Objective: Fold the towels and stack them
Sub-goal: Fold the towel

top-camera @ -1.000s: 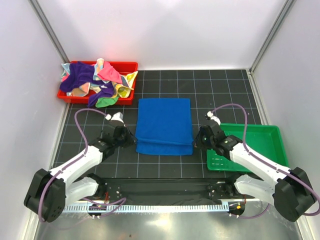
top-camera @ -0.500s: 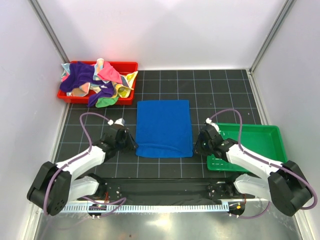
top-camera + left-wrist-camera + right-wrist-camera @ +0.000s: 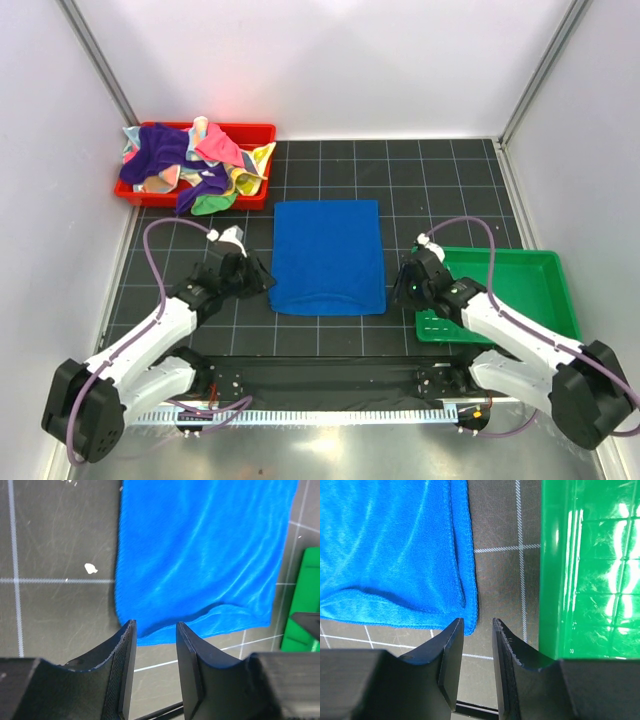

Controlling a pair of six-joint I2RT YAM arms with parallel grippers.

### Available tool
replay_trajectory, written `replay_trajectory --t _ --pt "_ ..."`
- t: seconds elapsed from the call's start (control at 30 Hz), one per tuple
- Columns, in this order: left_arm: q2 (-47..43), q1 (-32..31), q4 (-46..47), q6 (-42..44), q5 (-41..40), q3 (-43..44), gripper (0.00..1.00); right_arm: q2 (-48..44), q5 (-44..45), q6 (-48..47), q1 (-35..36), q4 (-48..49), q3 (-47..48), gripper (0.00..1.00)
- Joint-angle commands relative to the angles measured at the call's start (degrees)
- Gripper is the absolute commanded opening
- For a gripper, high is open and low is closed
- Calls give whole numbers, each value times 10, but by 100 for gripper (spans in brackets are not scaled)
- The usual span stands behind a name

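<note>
Three pale walls (image 3: 330, 70) enclose a black gridded table (image 3: 440, 190) bearing one blue towel (image 3: 330, 250).

I work in a robotics test cell, a lab bench and not a home. Under my left pincer (image 3: 265, 285) and right pincer (image 3: 400, 292) lies a black tabletop (image 3: 420, 170) ruled with a white grid, like a mat for marking positions. Plain white panels (image 3: 320, 60) close it in ahead of my pincers and to both sides, meeting at bare metal posts (image 3: 97, 60). Behind the pincers my arms stand on a black base plate (image 3: 330, 378), with purple cables (image 3: 148, 245) looping along them. A red tray (image 3: 258, 128) and a green tray (image 3: 525, 290) serve as sorting bins.
</note>
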Motion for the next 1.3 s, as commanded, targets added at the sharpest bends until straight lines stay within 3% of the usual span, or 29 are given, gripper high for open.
replay_trajectory --t 0.0,0.47,0.97,1.1,1.27 --pt "14 1 -12 10 -4 37 40 35 15 1 9 14 31 36" --pt "157 -5 39 29 -17 97 39 153 135 36 117 15 95 34" --pt "200 -19 40 37 -33 103 39 210 163 44 136 21 115 34" --pt "204 -21 41 38 -33 102 39 214 162 43 137 23 117 23" --pt "203 -22 39 40 -31 99 39 211 162 41 137 21 119 15"
